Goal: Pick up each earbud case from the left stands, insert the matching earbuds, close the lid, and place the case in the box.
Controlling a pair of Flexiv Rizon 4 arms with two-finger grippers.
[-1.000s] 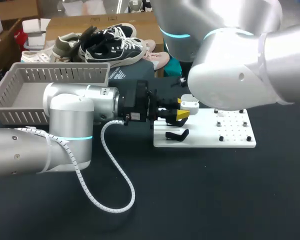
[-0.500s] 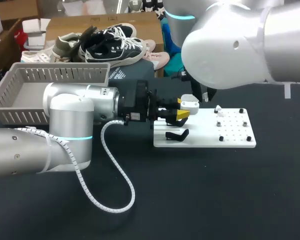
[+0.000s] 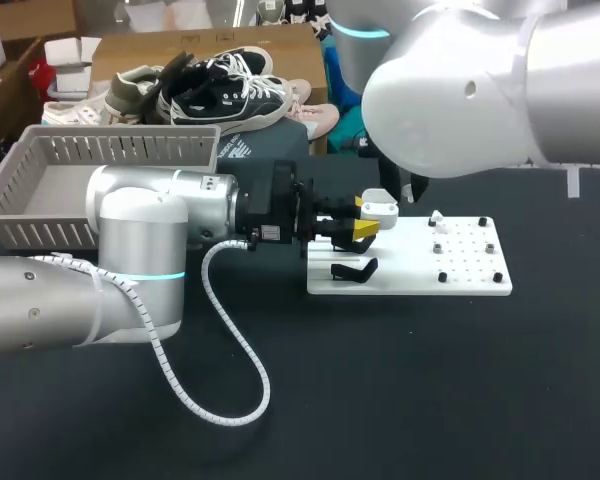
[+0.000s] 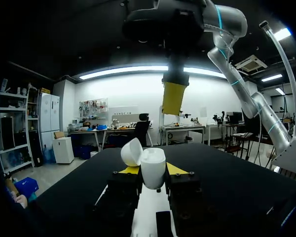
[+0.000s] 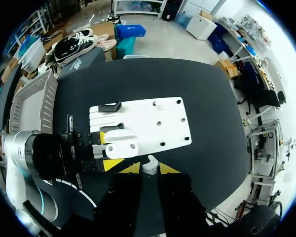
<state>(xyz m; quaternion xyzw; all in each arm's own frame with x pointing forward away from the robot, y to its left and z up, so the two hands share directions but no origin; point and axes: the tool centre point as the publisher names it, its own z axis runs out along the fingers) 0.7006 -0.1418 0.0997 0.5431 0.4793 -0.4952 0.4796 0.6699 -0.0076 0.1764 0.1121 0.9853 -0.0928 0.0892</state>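
While left end effector [image 4: 152, 170] clamps open case [image 4: 149, 159], right end effector [image 5: 149, 169] pinches earbud [image 5: 150, 163]

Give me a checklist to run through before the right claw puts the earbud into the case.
1. Grip of left claw on case: ok.
2. Open lid: ok.
3. Grip of right claw on earbud: ok.
4. Is the earbud lined up over the case: not ok, the case lies ahead of and beside the right claw.
5. Free socket inside the case: cannot tell, the inside is hidden.
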